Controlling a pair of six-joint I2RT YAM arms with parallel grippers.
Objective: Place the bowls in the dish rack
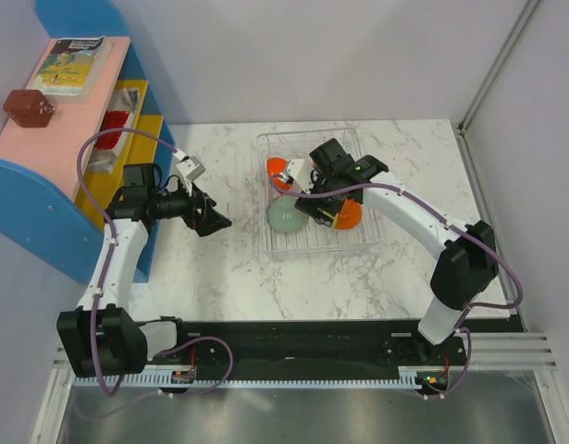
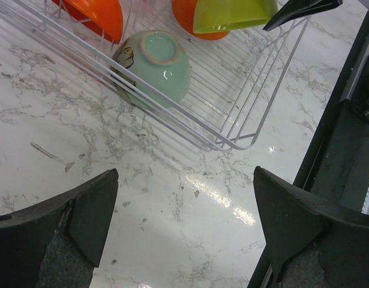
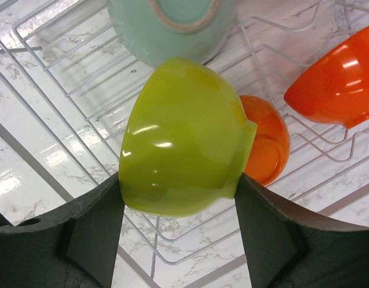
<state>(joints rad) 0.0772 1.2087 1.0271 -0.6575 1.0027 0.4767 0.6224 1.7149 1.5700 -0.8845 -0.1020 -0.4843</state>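
Note:
The clear wire dish rack (image 1: 303,248) stands mid-table. Inside it lie a red-orange bowl (image 1: 278,171), a pale grey-green bowl (image 1: 286,215) tipped on its side, and a second red-orange bowl (image 1: 349,218). My right gripper (image 3: 178,180) hangs over the rack floor (image 3: 52,108), shut on the lime-yellow bowl (image 3: 184,138), one finger on each side of it. This bowl is just above the second red-orange bowl (image 3: 265,141). My left gripper (image 2: 184,180) is open and empty over bare marble, left of the rack (image 2: 232,144), facing the grey-green bowl (image 2: 157,66).
A blue, pink and yellow shelf unit (image 1: 62,139) stands along the table's left side, with a book (image 1: 71,60) and a brown object (image 1: 27,106) on top. The black base rail (image 1: 312,342) runs along the near edge.

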